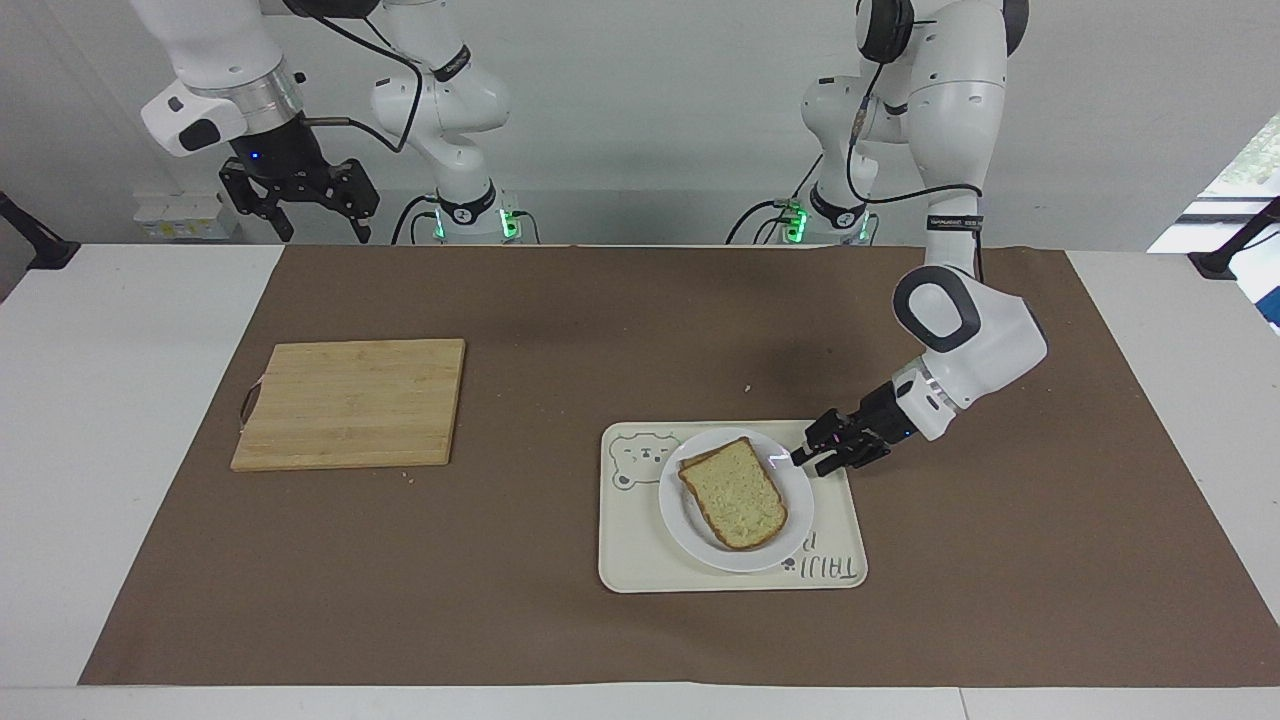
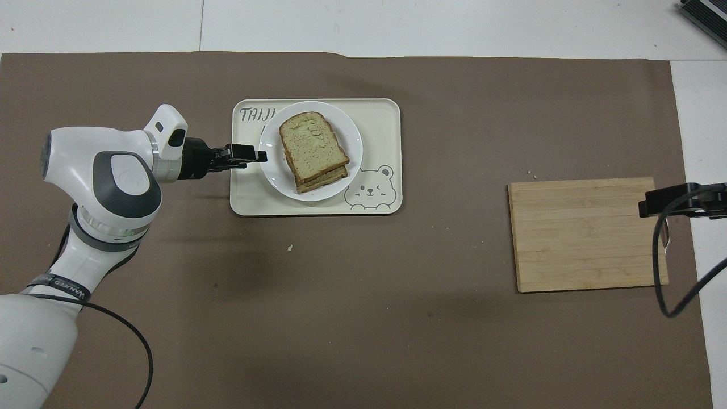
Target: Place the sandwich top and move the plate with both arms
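Table (image 1: 120, 420): white, covered across most of the frame by a brown mat (image 1: 640, 620).

Cutting board (image 1: 352, 402): bamboo, bare, left of centre in the facing view, well apart from all else.

Tray (image 1: 640, 560): cream, with a bear drawing, lower centre of the facing view. It carries the plate.

Plate (image 1: 690, 528): white, round, resting on the tray, its edge covering part of the tray's lettering.

Sandwich top (image 1: 734, 492): seated on the stack of slices on the plate (the overhead view shows the lower slices offset slightly beneath it).

Left claw (image 1: 806, 462): low at the plate's rim, right of centre in the facing view. The fingers appear parted, one above the rim and one beside it; no clamp on the plate is evident.

Right claw (image 1: 300, 200): fingers apart, holding nothing, waiting raised in the upper left of the facing view.

Judgement: placement looks complete and the plate appears set down.

Risks: a finger catching the rim on withdrawal would drag or tip the plate. The offset stack could slide under a jolt.
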